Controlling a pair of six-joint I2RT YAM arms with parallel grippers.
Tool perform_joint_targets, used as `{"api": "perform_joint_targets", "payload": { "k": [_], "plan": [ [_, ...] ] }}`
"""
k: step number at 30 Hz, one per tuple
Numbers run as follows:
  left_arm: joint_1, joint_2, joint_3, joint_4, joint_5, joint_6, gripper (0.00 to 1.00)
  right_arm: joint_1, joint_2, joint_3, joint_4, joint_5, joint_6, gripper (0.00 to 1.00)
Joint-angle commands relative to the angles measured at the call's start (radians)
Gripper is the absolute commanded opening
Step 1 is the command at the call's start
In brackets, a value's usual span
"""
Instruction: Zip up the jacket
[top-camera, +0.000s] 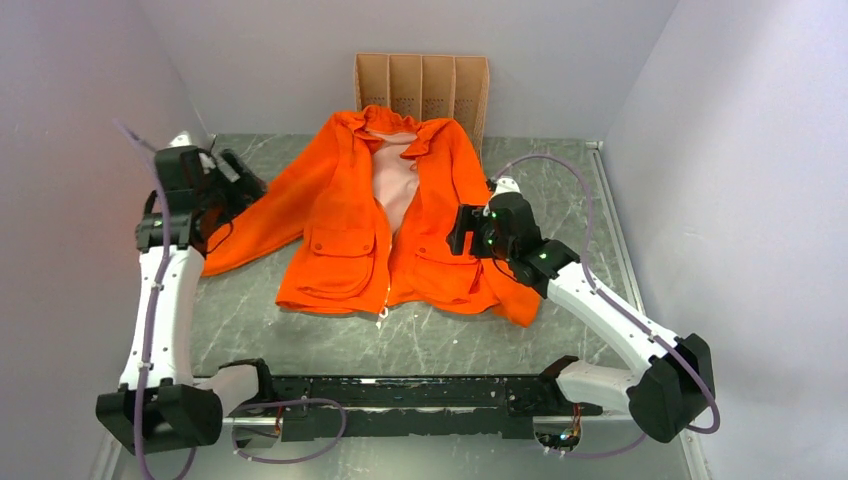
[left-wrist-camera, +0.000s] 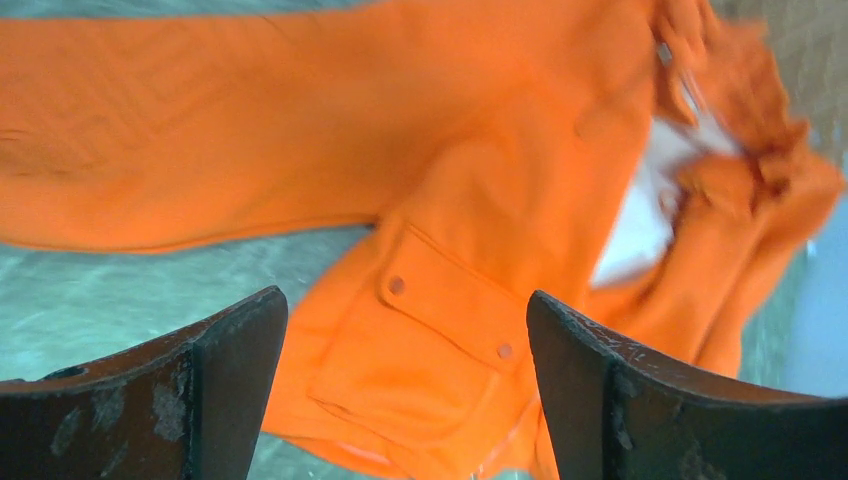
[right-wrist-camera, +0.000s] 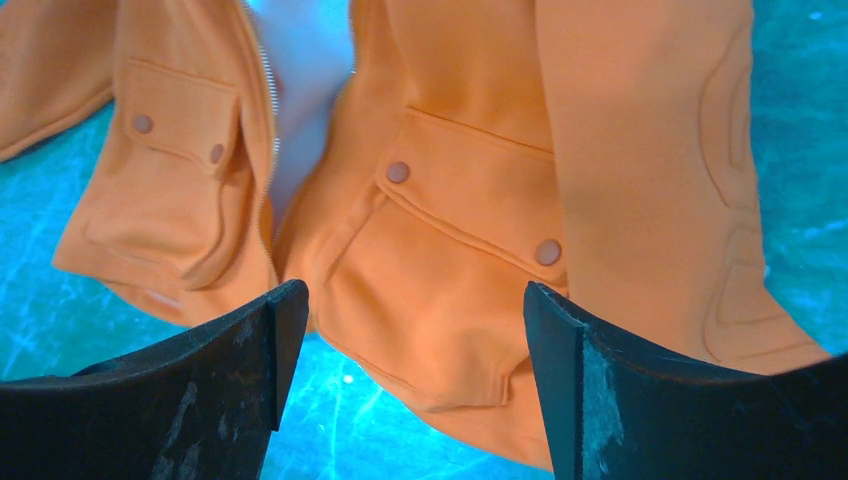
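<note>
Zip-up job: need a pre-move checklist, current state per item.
1. Left gripper open and empty: ok, nothing between the fingers.
2. Right gripper open and empty: ok, it hangs above a flap pocket.
3. Jacket lying flat, front up: ok.
4. Zipper closed up to the collar: not ok, pink lining shows in the upper half.
5. Slider located: ok, it is at the bottom hem.
6. Zipper line clear of the arms: ok, both grippers are off to the sides.
</note>
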Motion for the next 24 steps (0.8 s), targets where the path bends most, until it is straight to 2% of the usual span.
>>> {"api": "perform_joint_targets", "payload": {
  "k": [1,7,10,15,21,24],
  "plan": [
    [-0.185,0.03,-0.016,0.0,-0.01,0.023,0.93,0.004,-0.014,-0.013,-0.081,0.1,0.019,0.83],
    [-0.399,0.076,-0.072,0.035,-0.025,0.024,0.91,0.003,-0.047,0.005,-0.238,0.377,0.131,0.86],
    [-0.473,0.112,-0.083,0.042,-0.013,0.048,0.9,0.003,-0.037,0.026,-0.337,0.445,0.207,0.86],
    [-0.547,0.148,-0.079,0.051,0.004,0.077,0.9,0.003,0.013,0.059,-0.499,0.492,0.294,0.89],
    [-0.574,0.148,-0.091,0.079,0.066,0.113,0.9,-0.004,0.044,0.002,-0.461,0.436,0.283,0.89],
    [-0.575,0.143,-0.116,0.11,0.079,0.13,0.89,-0.008,0.081,-0.013,-0.442,0.422,0.269,0.86]
  ]
}}
